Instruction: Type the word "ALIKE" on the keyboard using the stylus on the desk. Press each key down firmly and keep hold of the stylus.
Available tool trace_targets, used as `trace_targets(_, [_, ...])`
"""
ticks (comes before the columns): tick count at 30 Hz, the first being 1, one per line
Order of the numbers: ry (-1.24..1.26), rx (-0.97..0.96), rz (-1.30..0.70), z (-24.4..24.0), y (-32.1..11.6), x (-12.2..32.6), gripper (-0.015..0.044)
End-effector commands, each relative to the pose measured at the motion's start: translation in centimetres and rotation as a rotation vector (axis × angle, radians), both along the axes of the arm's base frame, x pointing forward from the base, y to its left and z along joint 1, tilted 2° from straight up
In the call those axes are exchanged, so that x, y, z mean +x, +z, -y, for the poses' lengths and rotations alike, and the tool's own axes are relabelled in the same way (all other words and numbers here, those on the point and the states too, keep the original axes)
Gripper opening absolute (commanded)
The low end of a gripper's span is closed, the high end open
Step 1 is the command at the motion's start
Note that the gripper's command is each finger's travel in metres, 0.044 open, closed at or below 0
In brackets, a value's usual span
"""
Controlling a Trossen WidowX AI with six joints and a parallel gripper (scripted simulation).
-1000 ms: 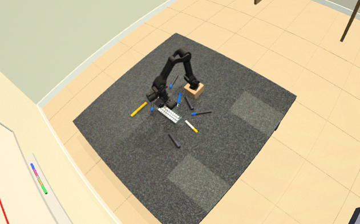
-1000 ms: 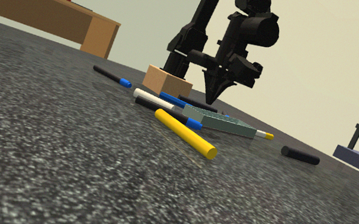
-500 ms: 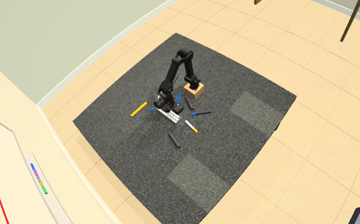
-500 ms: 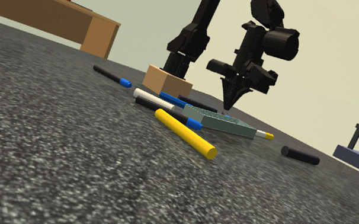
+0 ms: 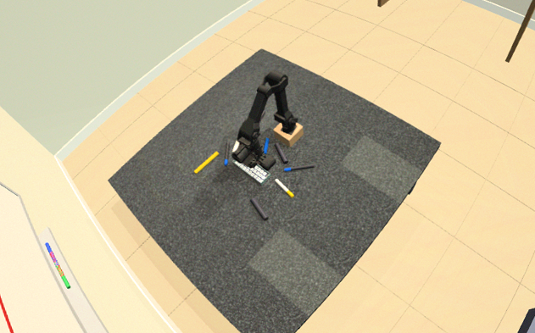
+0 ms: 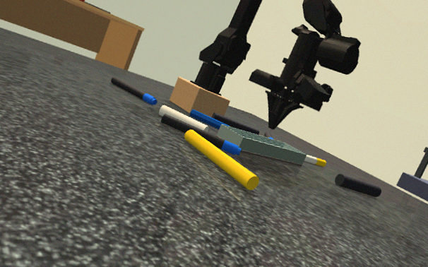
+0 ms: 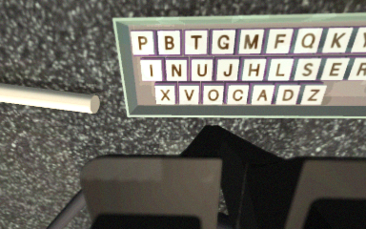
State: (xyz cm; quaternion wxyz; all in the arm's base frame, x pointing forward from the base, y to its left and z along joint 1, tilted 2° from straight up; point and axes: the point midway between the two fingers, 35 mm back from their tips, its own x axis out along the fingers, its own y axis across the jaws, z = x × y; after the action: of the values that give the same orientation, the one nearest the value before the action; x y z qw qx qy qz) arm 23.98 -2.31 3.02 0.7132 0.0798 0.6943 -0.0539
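The keyboard [image 5: 259, 174] [image 6: 272, 151] [image 7: 348, 91] is a shallow pale-green tray with white lettered keys. In the wrist view A and L show right of centre, I at the left, K and E further right. My gripper [image 6: 272, 127] [image 7: 211, 132] is shut with nothing visible between its fingers. Its tip is above the desk, and in the wrist view it shows just below the keyboard's near edge, under O and C. A blue rod [image 5: 266, 145] [image 6: 206, 118] lies between the keyboard and the arm's base. I cannot tell which of the pen-like things is the stylus.
A yellow rod [image 5: 206, 162] [image 6: 220, 159], a white rod [image 6: 184, 117] and a blue-capped dark pen [image 6: 231, 146] lie beyond one keyboard end. A white-and-yellow marker [image 5: 283, 187] [image 6: 315, 161] [image 7: 48, 97] lies off the other. Dark rods [image 5: 280, 153] [image 5: 259, 209] lie either side.
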Motion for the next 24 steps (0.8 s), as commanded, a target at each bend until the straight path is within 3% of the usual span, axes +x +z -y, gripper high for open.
trace_targets(1, [-0.005, -0.004, 0.017, 0.2, 4.3, 0.2, 0.0000])
trace_targets(13, [-0.005, -0.003, 0.021, 0.2, 4.8, 0.4, 0.0000])
trace_targets(16, [-0.021, -0.003, 0.018, 0.2, 4.8, 0.3, 0.0079])
trace_targets(19, [-0.253, -0.019, -0.030, 0.5, 4.2, -0.4, 0.0150])
trace_targets(24, [-0.750, -0.083, -0.116, 1.3, 3.1, -2.0, 0.0150])
